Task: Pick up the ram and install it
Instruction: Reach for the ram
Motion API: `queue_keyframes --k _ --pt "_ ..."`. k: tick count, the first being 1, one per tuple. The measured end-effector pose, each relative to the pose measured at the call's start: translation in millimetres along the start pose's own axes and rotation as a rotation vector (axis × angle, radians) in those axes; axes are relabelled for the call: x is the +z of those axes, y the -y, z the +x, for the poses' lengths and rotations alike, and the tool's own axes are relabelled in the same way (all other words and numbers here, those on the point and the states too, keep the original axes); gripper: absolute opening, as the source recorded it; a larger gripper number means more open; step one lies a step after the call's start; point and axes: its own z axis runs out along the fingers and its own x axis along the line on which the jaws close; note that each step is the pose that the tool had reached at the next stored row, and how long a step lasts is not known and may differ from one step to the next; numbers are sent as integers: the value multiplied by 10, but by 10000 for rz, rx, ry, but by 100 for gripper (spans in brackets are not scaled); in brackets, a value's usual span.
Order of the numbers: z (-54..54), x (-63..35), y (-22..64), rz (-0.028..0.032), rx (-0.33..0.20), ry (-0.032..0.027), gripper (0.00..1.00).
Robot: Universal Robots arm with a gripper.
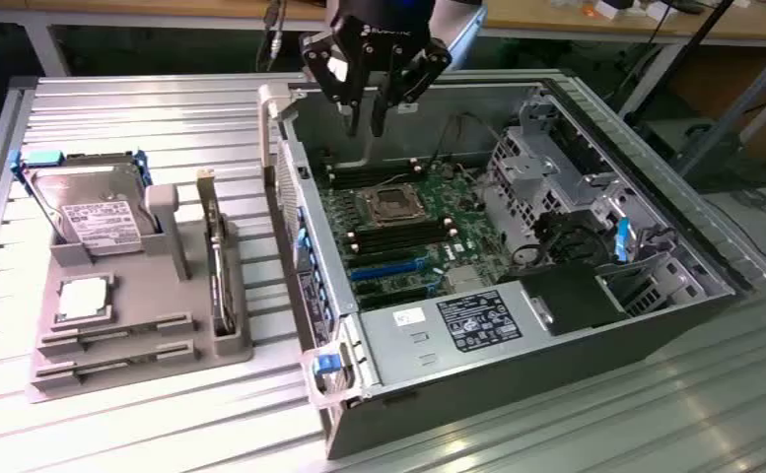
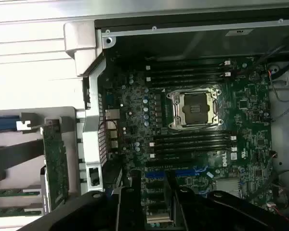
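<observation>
Exterior view, ram in holder, jaws part open

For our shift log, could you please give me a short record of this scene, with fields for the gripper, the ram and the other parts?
gripper: open, holding nothing, above the open computer case
ram: standing on edge in the grey holder, on the exterior view's left of the case
hard drive: leaning in the same holder
processor chip: lying flat in the holder
processor socket: on the motherboard, open
task status: ram not yet picked up
</observation>
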Motion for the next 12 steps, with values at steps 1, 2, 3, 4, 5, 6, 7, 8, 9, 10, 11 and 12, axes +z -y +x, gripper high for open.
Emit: queue_keyframes --k 1,2,3,4,5,6,7,8,9,10,11,12 --pt "175 -4 11 1 0 2 33" --pt "268 -6 18 1 -2 2 33" --pt "376 -8 26 -1 0 3 33" --pt "446 -10 32 0 -1 2 33" --pt "548 -13 39 1 -1 2 33" --pt "669 -16 49 0 1 3 33" --pt "801 -19 59 0 -2 3 33" --pt "899 -21 66 1 1 2 33" --pt "953 -22 70 0 -1 3 33" --pt "1013 -23 75 0 0 3 33" --pt "1104 -26 81 1 0 2 33" --pt "1174 -27 87 1 -2 2 33"
